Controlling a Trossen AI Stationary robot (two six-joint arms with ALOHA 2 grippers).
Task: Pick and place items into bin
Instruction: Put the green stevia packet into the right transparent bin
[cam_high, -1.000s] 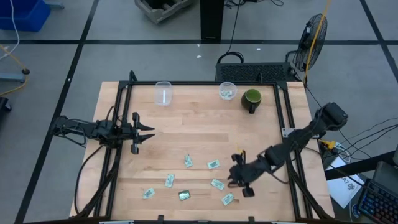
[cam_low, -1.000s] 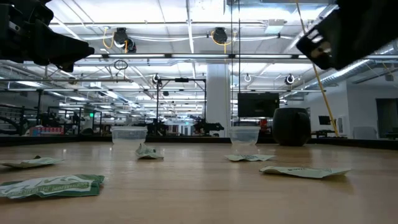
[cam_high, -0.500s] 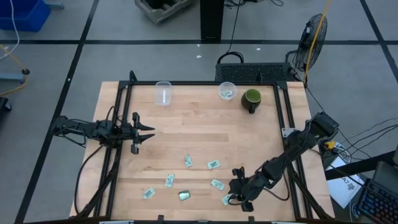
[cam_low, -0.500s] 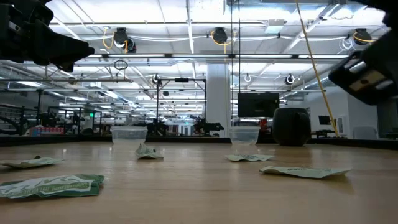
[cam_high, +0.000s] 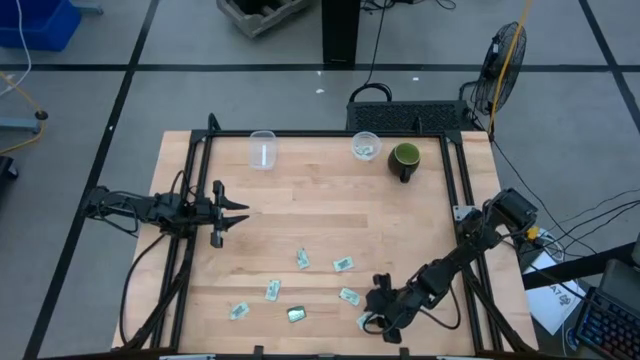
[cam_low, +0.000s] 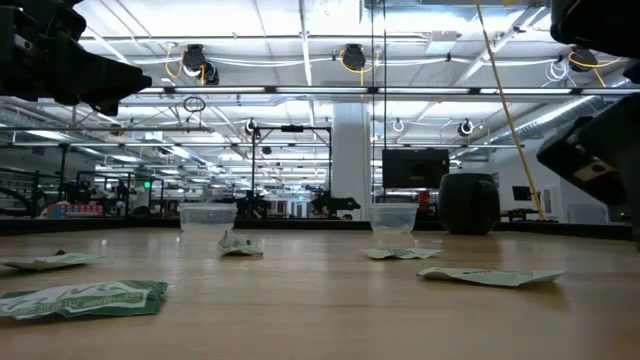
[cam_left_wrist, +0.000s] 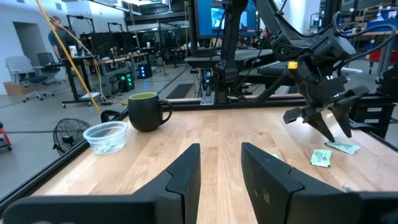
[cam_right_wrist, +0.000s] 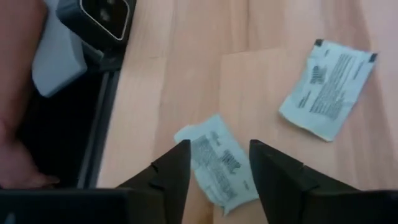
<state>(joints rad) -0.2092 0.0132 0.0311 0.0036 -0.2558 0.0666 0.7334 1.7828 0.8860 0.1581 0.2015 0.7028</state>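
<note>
The right end effector (cam_high: 372, 318) has dropped lower, fingers spread narrowly around a mint packet (cam_right_wrist: 219, 158)

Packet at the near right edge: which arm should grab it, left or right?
Right. The right tool is open and straddles that packet in its wrist view; from above it sits low over the same packet. The left tool waits open at the table's left side, far from any packet.

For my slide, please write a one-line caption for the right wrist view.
Open right gripper poised over a pale packet on the wooden table, a second packet lying nearby.
</note>
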